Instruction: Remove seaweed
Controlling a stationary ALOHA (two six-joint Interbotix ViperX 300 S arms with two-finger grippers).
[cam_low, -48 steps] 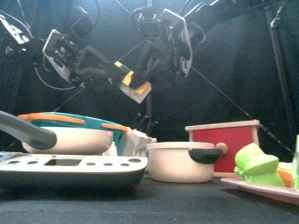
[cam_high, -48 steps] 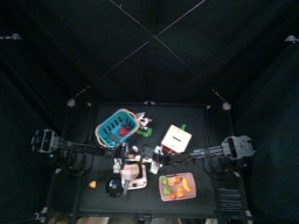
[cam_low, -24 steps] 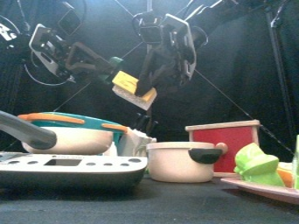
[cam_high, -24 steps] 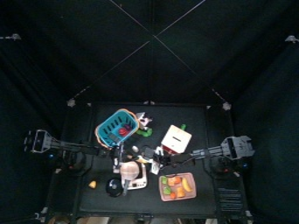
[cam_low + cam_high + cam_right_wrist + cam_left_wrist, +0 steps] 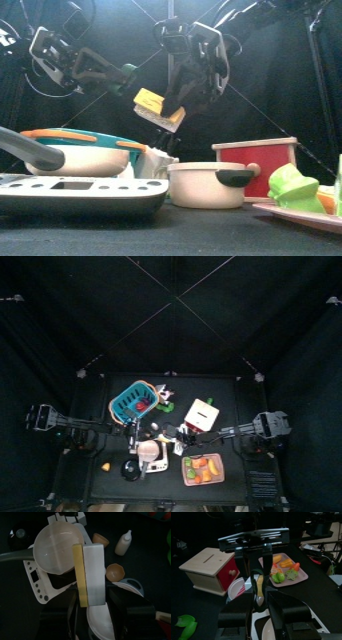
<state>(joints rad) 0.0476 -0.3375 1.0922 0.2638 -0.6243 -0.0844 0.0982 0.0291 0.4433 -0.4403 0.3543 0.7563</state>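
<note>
My right gripper (image 5: 90, 609) is shut on a toy sushi piece (image 5: 90, 574), a yellow slab on a white slab, held in the air above the table. In the front view the piece (image 5: 158, 108) hangs tilted between the two arms. My left gripper (image 5: 258, 604) faces it. Its jaws are well apart on an open dark green ring, which I take for the seaweed. A dark green bit shows at its tip in the front view (image 5: 127, 70). In the top view both grippers meet near the table's middle (image 5: 167, 436).
A teal basket (image 5: 134, 401) stands at the back left and a red and wood box (image 5: 257, 168) at the right. A tray of toy vegetables (image 5: 202, 468) is at the front right. A white pot (image 5: 207, 185), a frying pan and a toy stove stand in front.
My left arm has drawn back to the left. The sushi piece has tilted and dipped a little lower. The right arm has hardly moved.
</note>
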